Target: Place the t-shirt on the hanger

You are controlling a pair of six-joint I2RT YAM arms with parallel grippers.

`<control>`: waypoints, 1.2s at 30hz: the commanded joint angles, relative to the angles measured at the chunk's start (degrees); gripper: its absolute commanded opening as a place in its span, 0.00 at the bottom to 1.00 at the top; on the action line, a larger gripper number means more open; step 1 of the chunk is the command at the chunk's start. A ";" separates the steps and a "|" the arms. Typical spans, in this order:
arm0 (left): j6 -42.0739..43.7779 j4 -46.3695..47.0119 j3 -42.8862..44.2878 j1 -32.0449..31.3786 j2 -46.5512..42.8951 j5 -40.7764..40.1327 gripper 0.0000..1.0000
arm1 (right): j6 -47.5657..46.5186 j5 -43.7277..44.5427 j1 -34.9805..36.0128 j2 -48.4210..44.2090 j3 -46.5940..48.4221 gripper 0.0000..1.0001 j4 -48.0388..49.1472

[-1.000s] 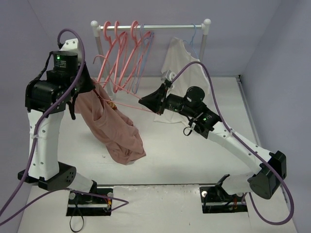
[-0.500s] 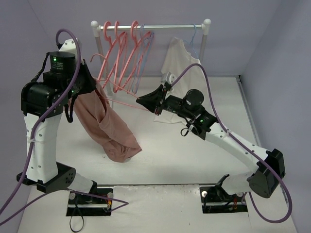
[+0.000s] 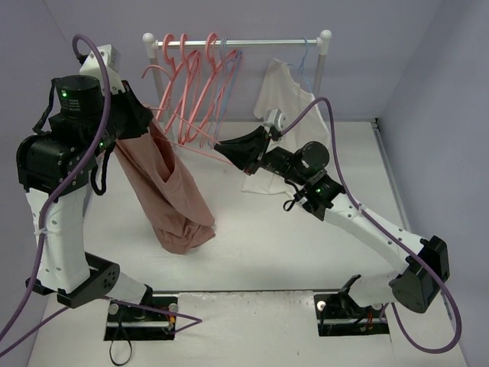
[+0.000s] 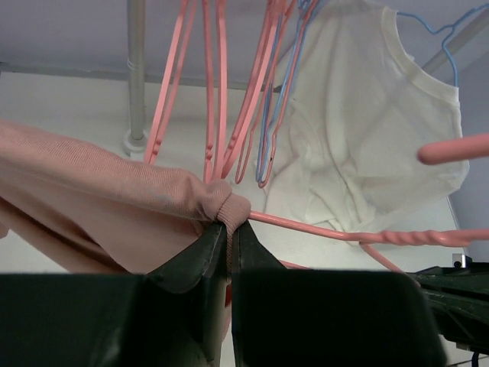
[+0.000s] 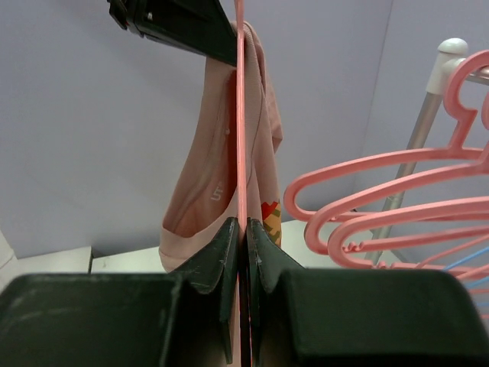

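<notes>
Seen from above, the left claw (image 3: 150, 128) holds the t-shirt (image 3: 172, 195) high, and the cloth hangs down toward the counter (image 3: 267, 245) in front of the rack (image 3: 267, 42). Only the left wrist view shows this claw's jaws pressed together on the shirt's ribbed edge. It also shows the hanger (image 4: 306, 225) bar running just beside them and a white shirt (image 4: 367, 130) behind. The right wrist view shows the right claw (image 5: 243, 229) pinching the hanger's thin bar. The yellow-and-red print (image 5: 269, 211) appears in that view alone.
</notes>
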 commanded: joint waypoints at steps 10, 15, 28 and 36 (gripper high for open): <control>7.77 14.04 -16.39 -0.66 -6.69 3.71 0.00 | 0.24 2.36 1.01 -3.30 -6.09 0.00 15.20; 11.62 15.42 -21.55 -0.66 -7.97 2.76 0.02 | 0.88 1.93 1.01 -2.42 -7.12 0.00 16.07; 14.98 19.24 -22.02 -0.66 -10.95 1.99 0.24 | 0.99 0.25 0.92 -0.92 -5.08 0.00 18.78; 18.14 19.46 -19.30 -0.66 -11.94 0.98 0.49 | 1.13 -0.19 0.92 0.47 -3.29 0.00 18.81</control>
